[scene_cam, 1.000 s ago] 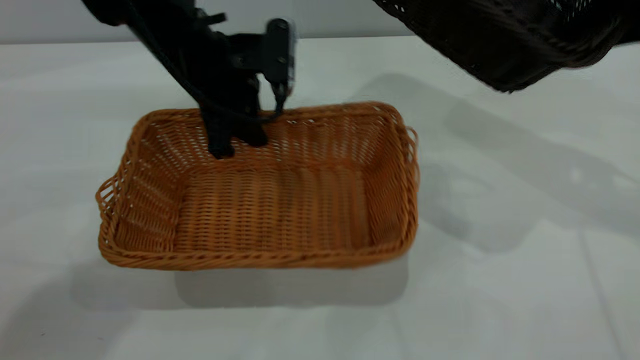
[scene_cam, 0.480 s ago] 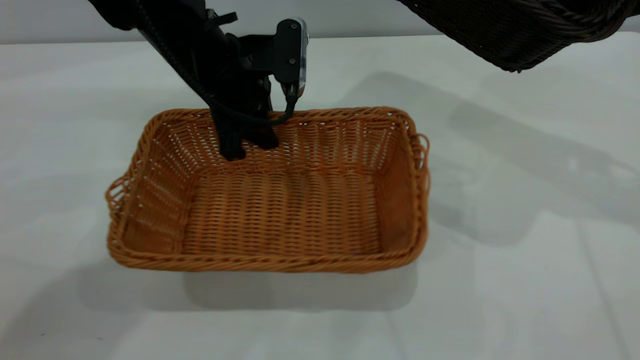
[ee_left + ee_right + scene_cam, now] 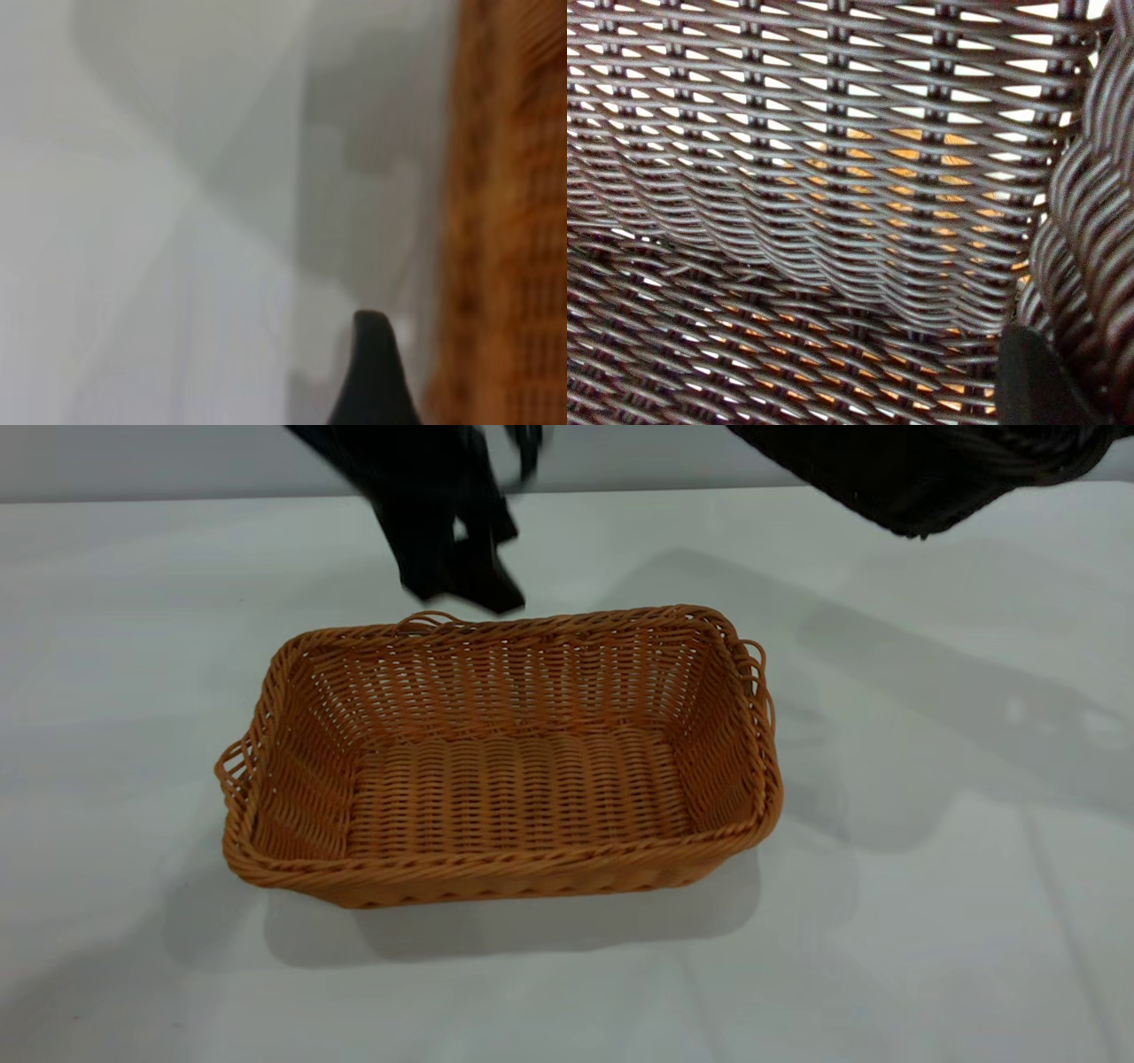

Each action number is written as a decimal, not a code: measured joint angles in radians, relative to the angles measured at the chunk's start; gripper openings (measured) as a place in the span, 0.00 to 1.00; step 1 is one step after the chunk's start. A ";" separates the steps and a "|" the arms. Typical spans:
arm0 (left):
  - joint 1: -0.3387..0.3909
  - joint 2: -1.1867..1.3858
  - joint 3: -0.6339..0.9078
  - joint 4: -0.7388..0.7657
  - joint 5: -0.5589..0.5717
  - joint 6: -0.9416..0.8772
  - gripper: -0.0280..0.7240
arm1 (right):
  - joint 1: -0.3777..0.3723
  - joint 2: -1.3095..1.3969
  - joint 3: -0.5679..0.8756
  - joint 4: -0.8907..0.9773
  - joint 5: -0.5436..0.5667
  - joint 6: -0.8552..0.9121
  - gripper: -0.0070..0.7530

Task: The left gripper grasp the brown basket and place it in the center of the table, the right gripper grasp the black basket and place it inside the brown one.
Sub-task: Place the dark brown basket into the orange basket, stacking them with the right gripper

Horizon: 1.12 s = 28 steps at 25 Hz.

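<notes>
The brown basket [image 3: 500, 757] sat flat on the table [image 3: 930, 921], open side up, roughly mid-table in the exterior view, its long side facing the camera. A loose loop of strand stuck up from the far rim, and more loops hung off both short ends. Nothing lay inside it.

Above and just behind the far rim was the left gripper [image 3: 461, 589], a dark blurred shape clear of the wicker, touching nothing. Its fingers were too smeared to tell whether they were spread or pressed together. From the left wrist camera, one dark fingertip [image 3: 372, 372] showed against the pale table, with the brown basket's [image 3: 509, 221] wall just beside it, apart from it.

At the upper right edge of the exterior view hung the black basket [image 3: 921, 474], raised well above the table and tilted, only part of it in frame. It hung to the right of the brown one and farther back, not over it. The right wrist camera looked straight into the black basket's [image 3: 797, 177] weave, with orange-tan showing through the gaps in the strands. A braided rim ran along one side, and a dark finger [image 3: 1041, 381] of the right gripper lay against it. The right gripper pinched that rim, so the black basket was held aloft.
</notes>
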<state>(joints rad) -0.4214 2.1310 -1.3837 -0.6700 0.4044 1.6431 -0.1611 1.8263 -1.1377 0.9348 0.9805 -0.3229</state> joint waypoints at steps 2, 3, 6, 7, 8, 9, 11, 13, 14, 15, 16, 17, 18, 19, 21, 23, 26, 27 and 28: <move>0.000 -0.084 0.001 0.030 0.101 -0.050 0.68 | 0.000 0.000 -0.023 0.000 0.007 0.000 0.13; 0.000 -0.135 0.001 0.052 0.160 -0.078 0.67 | -0.001 0.000 -0.037 -0.001 0.014 0.000 0.13; 0.000 -0.285 0.001 0.139 0.337 -0.153 0.65 | -0.003 0.000 -0.087 -0.002 0.046 0.000 0.13; 0.000 -0.338 0.001 0.162 0.395 -0.177 0.65 | -0.003 0.000 -0.103 -0.003 0.056 0.004 0.13; 0.000 -0.392 0.002 0.178 0.443 -0.197 0.64 | 0.000 0.000 -0.114 -0.002 0.069 0.007 0.13; 0.000 -0.437 0.002 0.189 0.477 -0.221 0.64 | 0.009 0.000 -0.120 -0.002 0.079 0.008 0.13; 0.000 -0.544 0.003 0.199 0.508 -0.259 0.64 | 0.048 0.000 -0.124 -0.027 0.087 0.016 0.13; 0.000 -0.634 0.003 0.199 0.518 -0.279 0.64 | 0.130 0.006 -0.126 -0.093 0.087 0.032 0.13; 0.000 -0.679 0.003 0.199 0.521 -0.288 0.64 | 0.172 0.011 -0.126 -0.125 0.087 0.044 0.13; 0.000 -0.720 0.003 0.199 0.524 -0.291 0.64 | 0.227 0.020 -0.126 -0.164 0.085 0.056 0.13; 0.000 -0.751 0.003 0.200 0.527 -0.294 0.64 | 0.280 0.031 -0.126 -0.198 0.080 0.060 0.13; 0.000 -0.786 0.003 0.202 0.529 -0.295 0.64 | 0.330 0.045 -0.126 -0.224 0.069 0.061 0.13; -0.001 -0.818 0.003 0.202 0.532 -0.296 0.64 | 0.367 0.058 -0.126 -0.242 0.061 0.062 0.13; -0.001 -0.842 0.003 0.202 0.534 -0.299 0.64 | 0.405 0.073 -0.126 -0.262 0.049 0.061 0.13; -0.001 -0.893 0.003 0.202 0.541 -0.317 0.64 | 0.459 0.105 -0.126 -0.290 0.019 0.064 0.13; -0.001 -0.928 0.003 0.202 0.550 -0.340 0.64 | 0.496 0.146 -0.127 -0.313 -0.011 0.067 0.13; -0.001 -0.959 0.004 0.202 0.557 -0.384 0.64 | 0.520 0.213 -0.127 -0.319 -0.071 0.071 0.13; -0.001 -0.962 0.004 0.202 0.562 -0.397 0.64 | 0.521 0.236 -0.127 -0.319 -0.095 0.071 0.13; -0.001 -0.963 0.004 0.202 0.565 -0.409 0.64 | 0.521 0.253 -0.127 -0.319 -0.115 0.071 0.13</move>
<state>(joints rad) -0.4223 1.1683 -1.3798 -0.4676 0.9690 1.2340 0.3602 2.0788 -1.2645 0.6161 0.8657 -0.2519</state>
